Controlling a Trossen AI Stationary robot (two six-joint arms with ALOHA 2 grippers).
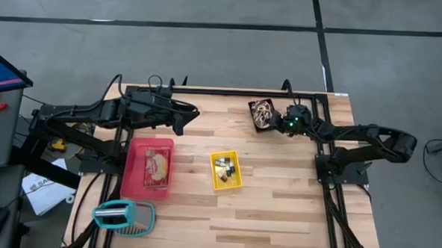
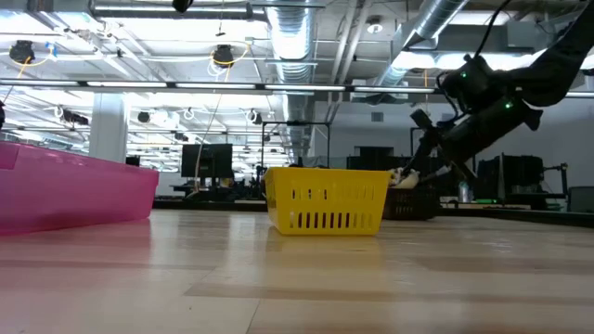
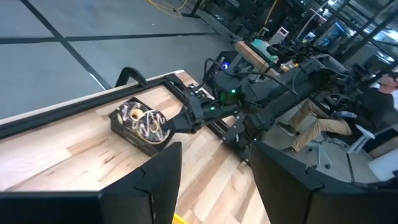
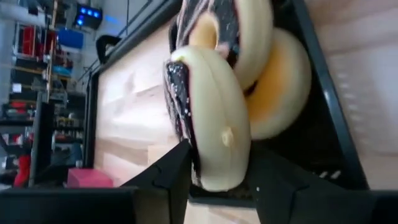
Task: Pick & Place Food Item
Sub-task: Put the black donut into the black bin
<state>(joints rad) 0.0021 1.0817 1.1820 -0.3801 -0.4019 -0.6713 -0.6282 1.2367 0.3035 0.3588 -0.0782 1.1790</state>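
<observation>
Reaching into the black tray [image 1: 260, 113] near the table's [image 1: 277, 209] 1 o'clock edge, the right gripper [image 4: 217, 177] releases a chocolate-iced donut [image 4: 214, 134]; its fingertips hide the donut's lower rim. At 11 o'clock, the left gripper [image 3: 211, 180] hangs parted, empty. Bare wood lies open between the yellow basket [image 1: 226, 170] and tray.

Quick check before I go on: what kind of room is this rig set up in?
Most likely an industrial lab or workshop. The low view shows exposed ceiling ducts and rows of monitors behind the wooden table; the high view shows a bare concrete floor with dark lines.
</observation>
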